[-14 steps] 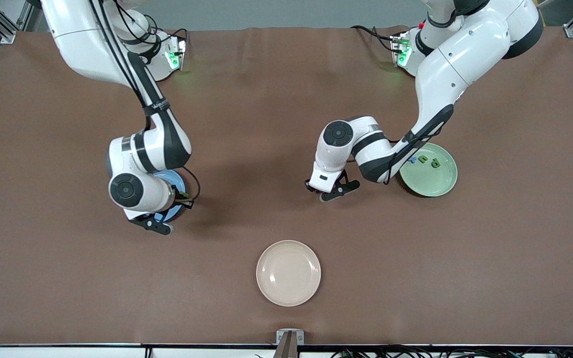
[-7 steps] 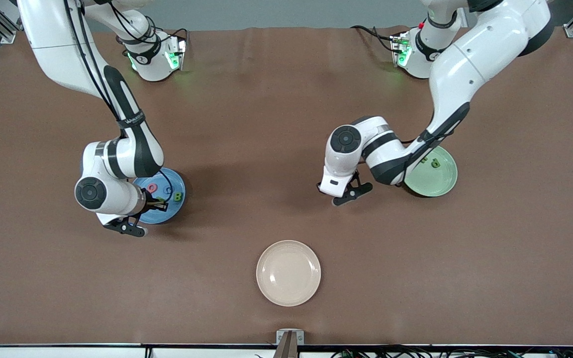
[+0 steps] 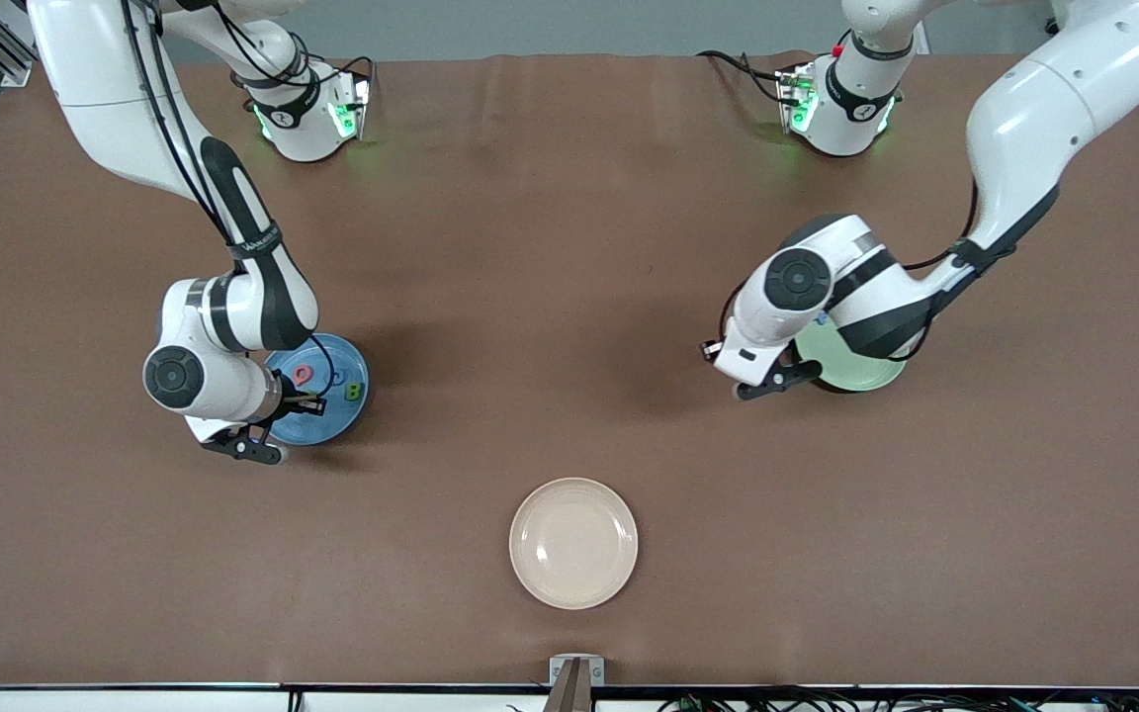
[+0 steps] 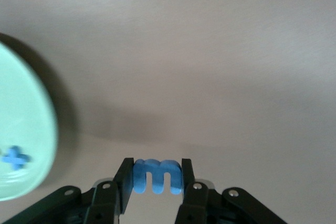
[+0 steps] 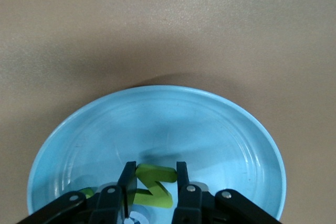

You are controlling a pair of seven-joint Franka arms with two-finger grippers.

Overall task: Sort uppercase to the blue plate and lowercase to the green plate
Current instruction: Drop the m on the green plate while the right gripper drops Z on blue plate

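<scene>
The right gripper (image 5: 152,182) pinches the green N (image 5: 152,188) over the blue plate (image 3: 332,420) at middle left, where the Q (image 3: 304,375) and B (image 3: 355,392) lie, while the left gripper (image 4: 157,179) pinches the blue m (image 4: 157,176) beside the green plate (image 3: 851,371) at middle right.
</scene>
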